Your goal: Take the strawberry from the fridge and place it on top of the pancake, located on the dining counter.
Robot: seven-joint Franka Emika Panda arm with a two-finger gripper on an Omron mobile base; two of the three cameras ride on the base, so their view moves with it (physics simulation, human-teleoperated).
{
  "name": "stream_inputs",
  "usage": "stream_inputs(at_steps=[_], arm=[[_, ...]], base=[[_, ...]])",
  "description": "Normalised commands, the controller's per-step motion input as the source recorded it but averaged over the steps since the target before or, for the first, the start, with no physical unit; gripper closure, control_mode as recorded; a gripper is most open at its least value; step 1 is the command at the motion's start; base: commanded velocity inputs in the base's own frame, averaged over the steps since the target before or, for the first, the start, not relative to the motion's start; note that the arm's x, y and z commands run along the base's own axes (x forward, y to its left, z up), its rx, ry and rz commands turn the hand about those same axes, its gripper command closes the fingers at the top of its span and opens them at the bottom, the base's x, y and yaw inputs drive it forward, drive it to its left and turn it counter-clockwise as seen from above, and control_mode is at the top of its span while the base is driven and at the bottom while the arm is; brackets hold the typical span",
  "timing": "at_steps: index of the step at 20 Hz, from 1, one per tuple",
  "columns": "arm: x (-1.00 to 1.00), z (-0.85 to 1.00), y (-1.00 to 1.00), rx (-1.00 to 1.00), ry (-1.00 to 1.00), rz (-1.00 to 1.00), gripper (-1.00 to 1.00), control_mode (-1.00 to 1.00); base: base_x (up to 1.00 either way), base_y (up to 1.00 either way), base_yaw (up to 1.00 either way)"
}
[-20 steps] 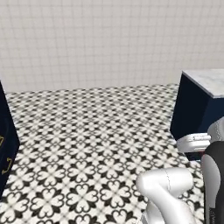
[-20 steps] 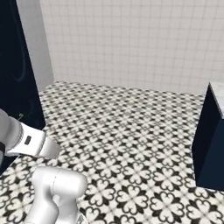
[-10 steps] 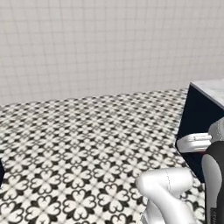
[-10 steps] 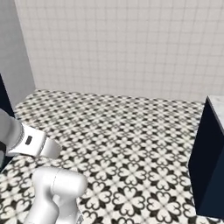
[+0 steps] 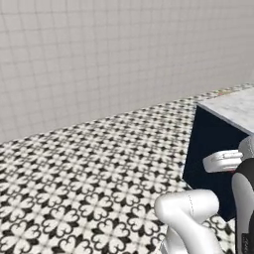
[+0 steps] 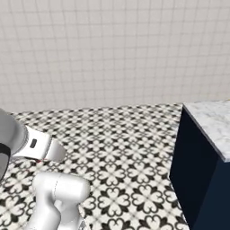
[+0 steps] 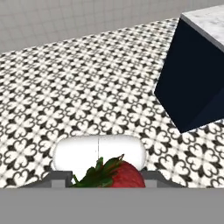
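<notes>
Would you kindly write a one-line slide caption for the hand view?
Strawberry carried in the gripper above patterned floor tiles, with the dining counter at upper right.

A wall (image 5: 114,54) of small pale grey-white square tiles ran across the back of the room. Below it spread a floor (image 5: 84,173) of black-and-white floral patterned tiles. At the right stood a dark navy block with a white-grey marble worktop (image 6: 211,123). Lighting was even and soft.
</notes>
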Motion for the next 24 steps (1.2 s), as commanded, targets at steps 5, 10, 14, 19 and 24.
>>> stream_inputs(at_steps=[5,10,14,19,24], arm=[[0.00,0.00,0.00,0.00,0.00,0.00,1.00,1.00],[0.00,0.00,0.00,0.00,0.00,0.00,1.00,1.00],[0.00,0.00,0.00,0.00,0.00,0.00,1.00,1.00],[0.00,0.00,0.00,0.00,0.00,0.00,1.00,1.00],[0.00,0.00,0.00,0.00,0.00,0.00,1.00,1.00]], base=[[1.00,0.62,-0.51],[1.00,0.67,-0.50],[1.00,0.86,-0.57],[0.97,0.88,-0.59],[0.80,1.00,-0.54]])
